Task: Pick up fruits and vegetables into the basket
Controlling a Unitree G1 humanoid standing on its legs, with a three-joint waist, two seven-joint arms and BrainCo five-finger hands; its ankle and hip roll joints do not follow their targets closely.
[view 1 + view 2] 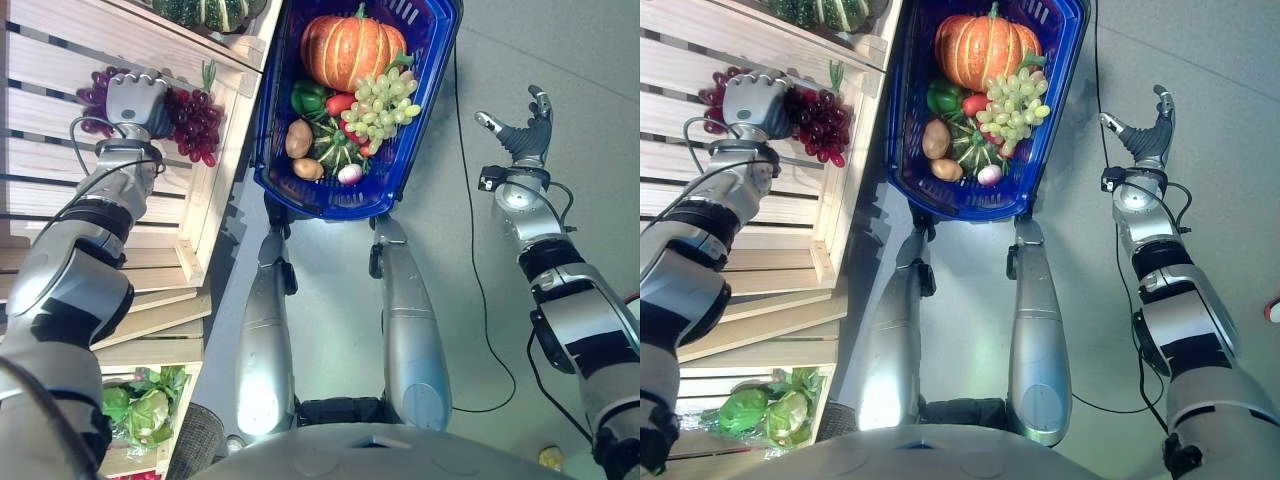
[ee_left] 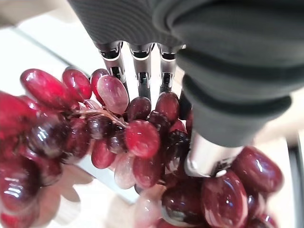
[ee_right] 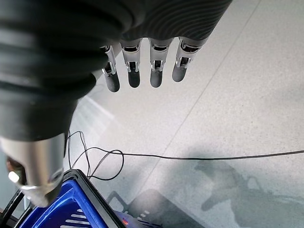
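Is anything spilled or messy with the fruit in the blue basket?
Nothing stands out. The blue plastic basket holds its orange pumpkin and green grapes neatly. The left hand is on the red grapes on the wooden shelf.

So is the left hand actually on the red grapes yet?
Touching. In the left wrist view the left hand has its fingers down among the red grapes and its thumb pressed into the bunch on the other side.

Wooden slatted rack (image 1: 60,50) takes the scene from nine to eleven o'clock, its crate wall (image 1: 215,170) running down toward the centre. Grey floor (image 1: 560,60) spreads from one to five o'clock. Dark mesh bin (image 1: 195,440) sits at seven.
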